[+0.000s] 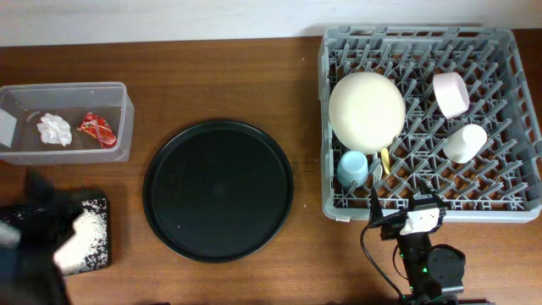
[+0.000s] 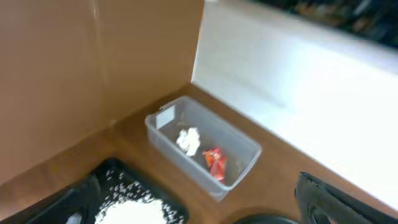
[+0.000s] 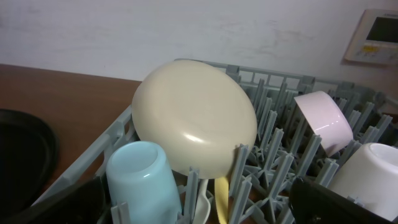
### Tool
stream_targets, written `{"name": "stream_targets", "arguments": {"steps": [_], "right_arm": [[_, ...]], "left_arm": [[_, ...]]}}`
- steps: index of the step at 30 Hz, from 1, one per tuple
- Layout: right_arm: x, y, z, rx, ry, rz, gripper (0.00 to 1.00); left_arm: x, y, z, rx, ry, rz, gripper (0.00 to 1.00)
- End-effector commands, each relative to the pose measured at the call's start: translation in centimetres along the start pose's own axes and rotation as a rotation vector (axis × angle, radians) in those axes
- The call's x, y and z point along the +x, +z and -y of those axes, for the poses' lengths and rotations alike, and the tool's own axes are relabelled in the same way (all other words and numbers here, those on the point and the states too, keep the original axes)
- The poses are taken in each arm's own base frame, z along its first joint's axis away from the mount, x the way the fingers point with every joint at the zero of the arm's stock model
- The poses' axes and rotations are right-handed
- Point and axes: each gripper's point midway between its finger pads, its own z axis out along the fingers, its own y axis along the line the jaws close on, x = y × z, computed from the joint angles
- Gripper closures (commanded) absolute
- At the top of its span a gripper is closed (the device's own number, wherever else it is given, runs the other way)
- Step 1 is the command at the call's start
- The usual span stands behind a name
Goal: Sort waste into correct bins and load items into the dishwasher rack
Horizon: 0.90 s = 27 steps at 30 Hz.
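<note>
From overhead, a clear rectangular plastic tub (image 1: pixel 118 100) at the wooden counter's (image 1: pixel 212 76) left holds a crumpled white tissue (image 1: pixel 54 129) and a crumpled red wrapper (image 1: pixel 97 130). White rice-like grains (image 1: pixel 85 237) lie in the shallow black rectangular bin (image 1: pixel 100 205), partly under the blurred left pincer (image 1: pixel 42 203). The large grey pegged plastic rack (image 1: pixel 428 38) holds a cream round plate (image 1: pixel 366 110), small pink bowl (image 1: pixel 451 93), white cup (image 1: pixel 466 142), light blue cup (image 1: pixel 353 168) and yellow plastic utensil (image 1: pixel 384 159). The right pincer (image 1: pixel 400 207) sits at its near edge.

The left wrist view shows that pincer apart and empty above tub and bin.

The right wrist view shows dark fingers (image 3: pixel 342 205) apart and empty, before the blue cup.

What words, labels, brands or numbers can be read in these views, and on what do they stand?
Nothing can be read.
Wall panel, right wrist view: its greenish display and button marks are too small and blurred to read.
White sticker on the clear tub: no print can be made out; it is blank or too blurred.
</note>
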Motion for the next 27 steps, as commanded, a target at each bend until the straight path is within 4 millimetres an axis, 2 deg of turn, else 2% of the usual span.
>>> {"name": "stream_targets", "arguments": {"steps": [1, 4, 7, 9, 10, 12, 13, 16, 18, 22, 27], "right_arm": [[0.1, 0.0, -0.1, -0.01, -0.009, 0.002, 0.02], [0.1, 0.0, -0.1, -0.01, -0.009, 0.002, 0.02], [0.1, 0.0, -0.1, -0.01, -0.009, 0.002, 0.02], [0.1, 0.0, -0.1, -0.01, -0.009, 0.002, 0.02], [0.1, 0.0, -0.1, -0.01, -0.009, 0.002, 0.02], [0.1, 0.0, -0.1, -0.01, -0.009, 0.002, 0.02], [0.1, 0.0, -0.1, -0.01, -0.009, 0.002, 0.02], [0.1, 0.0, -0.1, -0.01, -0.009, 0.002, 0.02], [0.1, 0.0, -0.1, -0.01, -0.009, 0.002, 0.02], [0.1, 0.0, -0.1, -0.01, -0.009, 0.002, 0.02], [0.1, 0.0, -0.1, -0.01, -0.009, 0.002, 0.02]], "left_arm": [[0.3, -3.6, -1.6, 0.069, -0.029, 0.043, 0.01], [4.0, -4.8, -3.4, 0.065, 0.047, -0.057, 0.01], [8.2, -4.5, -5.5, -0.005, 0.141, -0.158, 0.01], [9.8, -4.0, -5.4, 0.006, 0.152, -0.187, 0.01], [10.4, -3.6, -4.9, 0.03, 0.144, -0.192, 0.01], [12.0, -2.1, -2.2, 0.141, 0.109, -0.196, 0.01], [12.8, -1.1, 0.0, 0.236, 0.078, -0.187, 0.01], [14.6, 0.8, 3.6, 0.387, 0.038, -0.153, 0.01], [16.1, 2.8, 5.9, 0.464, 0.011, -0.1, 0.01], [18.6, 4.8, 8.3, 0.556, -0.027, -0.012, 0.01], [21.4, 5.9, 9.1, 0.624, -0.073, 0.076, 0.01]]}}
